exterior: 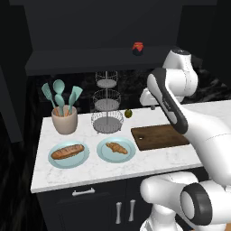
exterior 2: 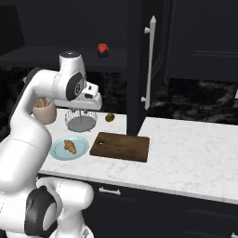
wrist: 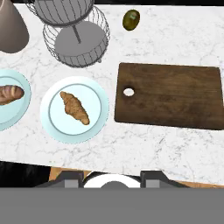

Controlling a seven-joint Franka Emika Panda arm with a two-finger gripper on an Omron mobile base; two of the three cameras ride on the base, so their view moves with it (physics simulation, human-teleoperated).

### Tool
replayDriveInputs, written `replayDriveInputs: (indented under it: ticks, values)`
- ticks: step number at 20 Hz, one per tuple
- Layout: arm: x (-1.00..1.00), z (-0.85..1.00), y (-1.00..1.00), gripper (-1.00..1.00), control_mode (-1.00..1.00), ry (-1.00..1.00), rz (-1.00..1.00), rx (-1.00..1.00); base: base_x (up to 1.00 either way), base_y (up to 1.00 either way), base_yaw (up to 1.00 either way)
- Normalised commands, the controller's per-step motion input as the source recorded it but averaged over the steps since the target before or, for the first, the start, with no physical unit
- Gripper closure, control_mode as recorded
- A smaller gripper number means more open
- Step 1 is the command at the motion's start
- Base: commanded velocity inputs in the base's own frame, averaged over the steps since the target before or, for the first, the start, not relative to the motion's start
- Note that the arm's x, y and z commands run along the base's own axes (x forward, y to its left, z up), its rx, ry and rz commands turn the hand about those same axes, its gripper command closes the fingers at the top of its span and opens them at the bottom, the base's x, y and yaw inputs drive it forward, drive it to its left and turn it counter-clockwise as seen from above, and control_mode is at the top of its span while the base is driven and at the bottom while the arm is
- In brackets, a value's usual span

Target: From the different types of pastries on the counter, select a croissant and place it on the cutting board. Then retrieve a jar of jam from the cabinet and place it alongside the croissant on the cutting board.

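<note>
With the gripper [wrist: 112, 175] open and empty high over the counter [wrist: 166, 144], the croissant [wrist: 74, 107] lies on its teal plate [wrist: 94, 127] just left of the bare cutting board [wrist: 175, 96] — keep the fingers open, drop straight over its middle, pinch across the narrow width.

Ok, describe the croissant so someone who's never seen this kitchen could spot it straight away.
Start at the white marble counter and find the dark wooden cutting board. Two teal plates lie beside it; the croissant is on the plate nearer the board. It is a short ridged crescent, while the other plate holds a longer scored loaf.
</note>
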Motion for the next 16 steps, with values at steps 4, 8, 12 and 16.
replayDriveInputs:
  ticks: [4,8,12,16]
  values:
    - [0.0,0.0,0.01,-1.0,-1.0,0.0,0.0,0.01,0.0,0.0,0.0]
    - [0.0,0.0,0.0,-1.0,-1.0,0.02,0.0,0.0,0.0,0.0,0.0]
    - [0.05,-0.08,0.0,-1.0,-1.0,-0.16,0.0,-0.02,0.0,0.0,0.0]
    - [0.0,0.0,0.0,-1.0,-1.0,-0.83,-0.05,0.0,0.0,0.0,0.0]
